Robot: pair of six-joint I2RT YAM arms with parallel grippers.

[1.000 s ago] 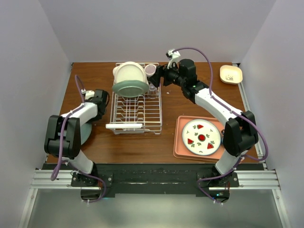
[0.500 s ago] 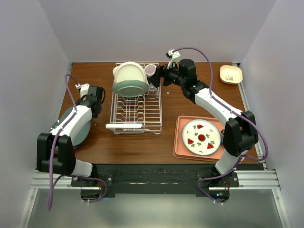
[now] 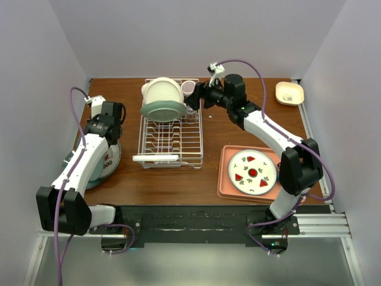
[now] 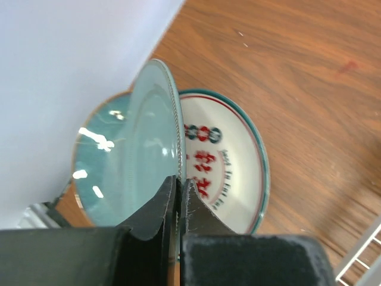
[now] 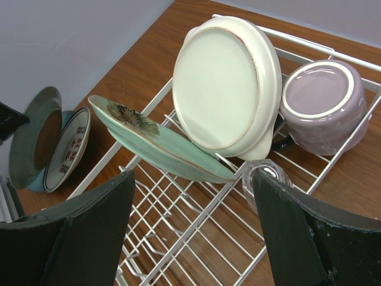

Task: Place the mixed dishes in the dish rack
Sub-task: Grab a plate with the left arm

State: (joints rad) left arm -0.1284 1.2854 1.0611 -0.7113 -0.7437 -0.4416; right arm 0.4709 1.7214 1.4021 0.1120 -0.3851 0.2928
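Observation:
My left gripper [image 4: 178,185] is shut on the rim of a pale green plate [image 4: 134,161] and holds it on edge above a cream plate [image 4: 232,173] with red characters, which lies at the table's left edge [image 3: 111,159]. My right gripper [image 5: 193,179] is wide open and empty over the dish rack [image 5: 196,238], next to the clear glass [image 5: 265,179]. The rack [image 3: 169,146] holds a white bowl [image 5: 226,89], a leaning pale green plate [image 5: 161,146] and the purple cup [image 5: 321,101] upside down.
A salmon-pink tray [image 3: 225,179] at the front right carries a dark-rimmed plate [image 3: 253,171] with red fruit patterns. A small cream dish [image 3: 289,93] sits at the back right corner. Walls close in the left, right and back.
My left arm has risen over the plates at the left edge, lifting the pale green plate. The right arm has not moved.

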